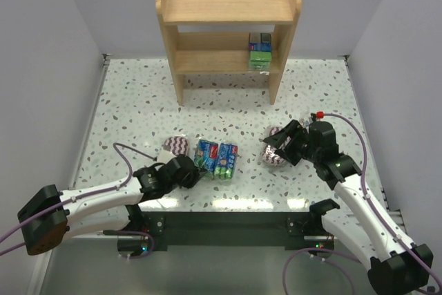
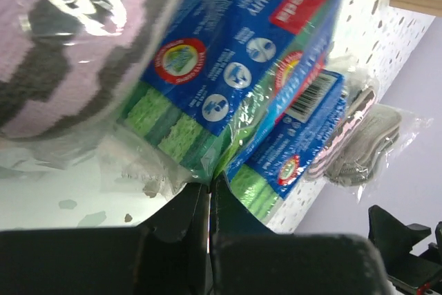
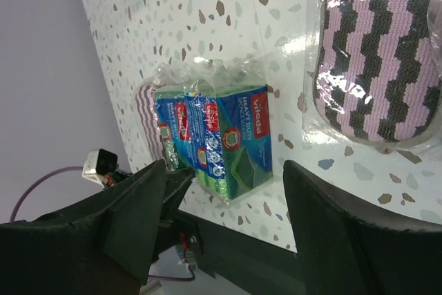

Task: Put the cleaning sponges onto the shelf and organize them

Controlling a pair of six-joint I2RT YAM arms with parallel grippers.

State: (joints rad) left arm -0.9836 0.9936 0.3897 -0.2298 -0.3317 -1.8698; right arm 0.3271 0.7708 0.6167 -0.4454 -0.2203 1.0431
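Left gripper (image 2: 209, 188) pinched on the wrapper edge of a sponge pack (image 2: 228, 53) (right gripper (image 3: 228, 170) spread wide near an oval pad (image 3: 380, 53))

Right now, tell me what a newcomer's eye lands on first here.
The wooden shelf at the back centre, one green sponge pack on its lower tier. Two blue-and-green packs lie mid-table with the left hand shut at their wrapping. The open right hand hovers by a purple zigzag pad further right.
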